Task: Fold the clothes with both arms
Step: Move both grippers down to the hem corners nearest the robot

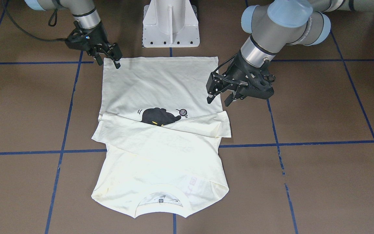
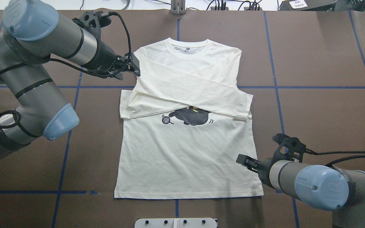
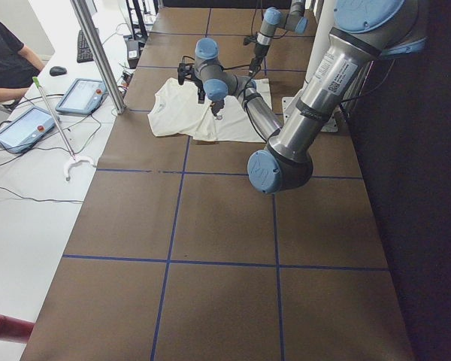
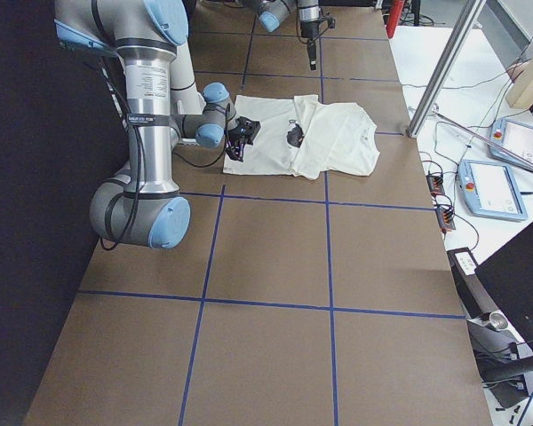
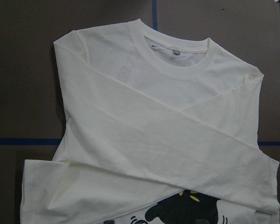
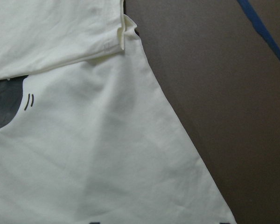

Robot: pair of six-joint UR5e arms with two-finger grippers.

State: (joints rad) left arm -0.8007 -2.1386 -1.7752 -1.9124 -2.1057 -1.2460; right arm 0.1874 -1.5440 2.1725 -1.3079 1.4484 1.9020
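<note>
The cream-white T-shirt [image 1: 161,81] lies flat and face up on the brown table, collar away from the robot and hem toward it. Both long sleeves are folded across the chest [image 2: 188,91] and cover the top of the black cat print [image 2: 192,116]; the yarn ball [image 2: 166,119] shows, the lettering is hidden. My left gripper [image 1: 218,98] is open and empty, above the shirt's side near the shoulder [image 2: 132,70]. My right gripper [image 1: 109,60] is open and empty at the hem corner [image 2: 244,160]. The shirt partly fills both wrist views [image 5: 154,130] [image 6: 84,154].
The white pedestal base [image 1: 170,22] stands just behind the hem. Blue tape lines [image 2: 312,87] cross the table. A metal post [image 3: 98,53] and an operators' desk with tablets [image 3: 83,94] stand past the far table edge.
</note>
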